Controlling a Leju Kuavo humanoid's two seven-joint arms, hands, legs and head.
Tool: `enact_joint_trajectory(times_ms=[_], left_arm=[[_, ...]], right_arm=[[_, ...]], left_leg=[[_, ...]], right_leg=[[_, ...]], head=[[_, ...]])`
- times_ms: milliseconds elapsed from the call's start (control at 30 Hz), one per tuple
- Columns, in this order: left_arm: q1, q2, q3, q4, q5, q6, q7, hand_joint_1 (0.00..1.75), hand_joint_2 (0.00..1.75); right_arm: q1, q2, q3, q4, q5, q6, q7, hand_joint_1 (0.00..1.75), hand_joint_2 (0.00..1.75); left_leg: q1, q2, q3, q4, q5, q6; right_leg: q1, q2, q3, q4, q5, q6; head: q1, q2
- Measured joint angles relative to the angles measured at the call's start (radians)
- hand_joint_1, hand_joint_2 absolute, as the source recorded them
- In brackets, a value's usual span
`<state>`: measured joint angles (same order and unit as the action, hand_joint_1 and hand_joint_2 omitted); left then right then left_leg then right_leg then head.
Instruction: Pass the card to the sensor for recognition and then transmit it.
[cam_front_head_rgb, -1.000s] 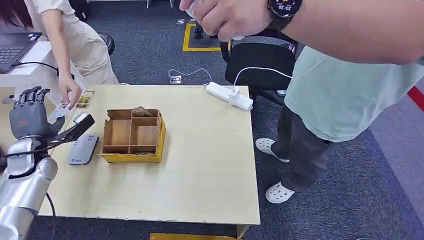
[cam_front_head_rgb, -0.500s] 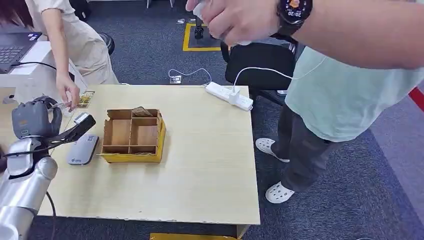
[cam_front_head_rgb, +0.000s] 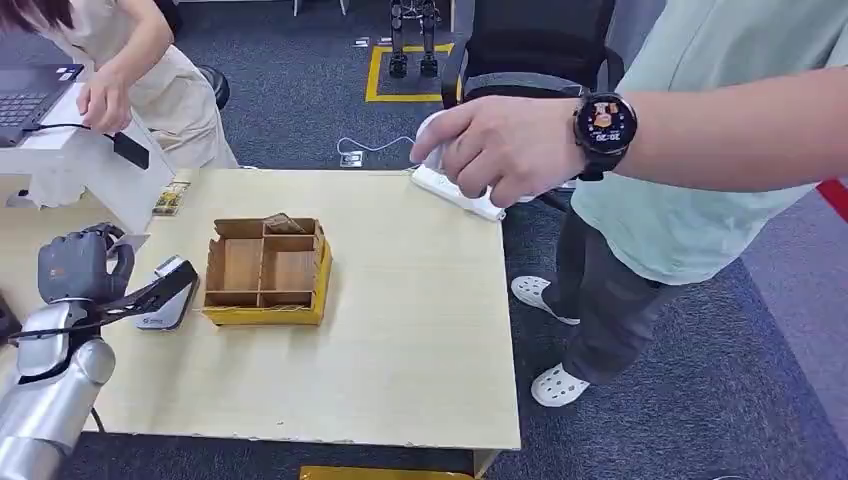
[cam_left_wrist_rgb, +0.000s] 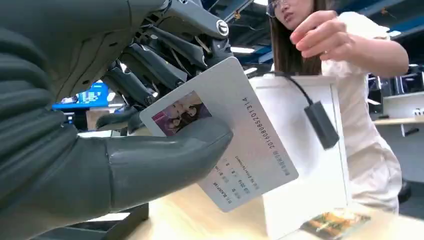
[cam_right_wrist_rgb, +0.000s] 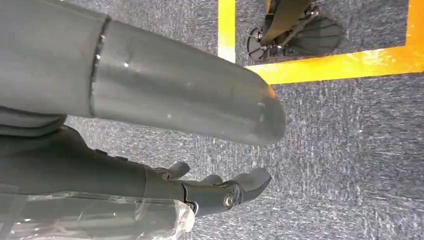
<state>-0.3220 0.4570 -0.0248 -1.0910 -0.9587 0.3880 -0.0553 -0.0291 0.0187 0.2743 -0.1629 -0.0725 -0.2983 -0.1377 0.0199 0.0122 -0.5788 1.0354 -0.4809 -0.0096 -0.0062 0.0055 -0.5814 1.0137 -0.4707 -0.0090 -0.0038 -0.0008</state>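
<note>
L hand (cam_front_head_rgb: 75, 265) grips the card (cam_left_wrist_rgb: 220, 135): thumb pressed on the printed face, darker fingers behind it, so the card stands out past the fingertips w/ most of its face free, which looks like a hold meant for presenting it flat to a reader. In the head view the hand hovers over the table's (cam_front_head_rgb: 400, 350) left edge, just above and beside the grey sensor (cam_front_head_rgb: 165, 300), which lies flat near that edge, next to the cardboard tray (cam_front_head_rgb: 265, 270). Card isn't over the sensor yet, judging by the head view; exact gap can't be told.

R hand (cam_right_wrist_rgb: 220, 192) hangs low over carpet, holds nothing, fingers open and stretched out, apart from the thumb.

Room: tray sits just right of the sensor, so the approach should prob stay on the left-edge side. White box (cam_front_head_rgb: 110, 185) at the far left corner, w/ a small picture card (cam_front_head_rgb: 172, 197) beside it. A person (cam_front_head_rgb: 150, 70) stands behind that corner, hand raised off the table. Another person's arm (cam_front_head_rgb: 600, 140) reaches in over the far right corner, hand in the air above the power strip (cam_front_head_rgb: 480, 205). Middle and near edge of the table are bare, so there's space to pass the card on afterwards
</note>
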Motion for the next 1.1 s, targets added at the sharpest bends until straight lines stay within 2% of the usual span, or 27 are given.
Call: enact_joint_trajectory(times_ms=[100, 300, 567, 733, 1000, 1100], left_arm=[[0.029, 0.008, 0.000, 0.000, -0.089, 0.020, 0.051, 1.75, 1.75], [0.090, 0.014, 0.000, 0.043, -0.273, 0.105, 0.121, 1.75, 1.75], [0.140, -0.011, -0.005, 0.130, -0.433, 0.150, 0.183, 1.75, 1.75], [0.158, -0.047, -0.008, 0.181, -0.445, 0.185, 0.191, 1.75, 1.75], [0.160, -0.094, -0.011, 0.219, -0.442, 0.191, 0.191, 1.75, 1.75], [0.160, -0.103, -0.011, 0.220, -0.416, 0.191, 0.165, 1.75, 1.75]], right_arm=[[0.000, 0.000, 0.000, 0.000, 0.003, -0.002, 0.004, 0.00, 0.00], [0.002, 0.000, -0.002, 0.000, 0.006, -0.005, 0.006, 0.00, 0.00], [0.002, 0.000, -0.003, 0.000, -0.010, -0.005, 0.000, 0.00, 0.00], [0.001, 0.000, -0.003, 0.000, -0.011, -0.006, 0.000, 0.00, 0.00], [0.001, 0.000, -0.003, 0.000, -0.012, -0.013, 0.000, 0.00, 0.00], [0.001, 0.000, -0.006, 0.000, -0.013, -0.017, 0.000, 0.00, 0.00]], left_leg=[[0.000, 0.001, 0.000, 0.000, 0.000, 0.000], [0.000, 0.000, 0.000, 0.000, 0.000, 0.000], [0.000, 0.000, -0.001, 0.000, 0.000, 0.000], [0.000, -0.001, -0.001, 0.000, 0.000, 0.000], [0.000, -0.001, 0.000, 0.000, 0.000, 0.000], [0.000, -0.001, 0.000, 0.000, 0.000, 0.000]], right_leg=[[0.000, 0.000, 0.000, 0.000, 0.000, 0.000], [0.000, 0.000, 0.000, 0.000, 0.000, 0.000], [0.000, 0.000, -0.001, 0.000, 0.000, 0.000], [0.000, -0.001, 0.000, 0.000, 0.000, 0.000], [0.000, -0.002, 0.000, 0.000, 0.000, 0.000], [0.000, -0.002, 0.000, 0.000, 0.000, 0.000]], head=[[-0.001, 0.000], [-0.001, 0.000], [0.000, 0.000], [0.000, 0.000], [0.000, 0.000], [0.000, 0.000]])
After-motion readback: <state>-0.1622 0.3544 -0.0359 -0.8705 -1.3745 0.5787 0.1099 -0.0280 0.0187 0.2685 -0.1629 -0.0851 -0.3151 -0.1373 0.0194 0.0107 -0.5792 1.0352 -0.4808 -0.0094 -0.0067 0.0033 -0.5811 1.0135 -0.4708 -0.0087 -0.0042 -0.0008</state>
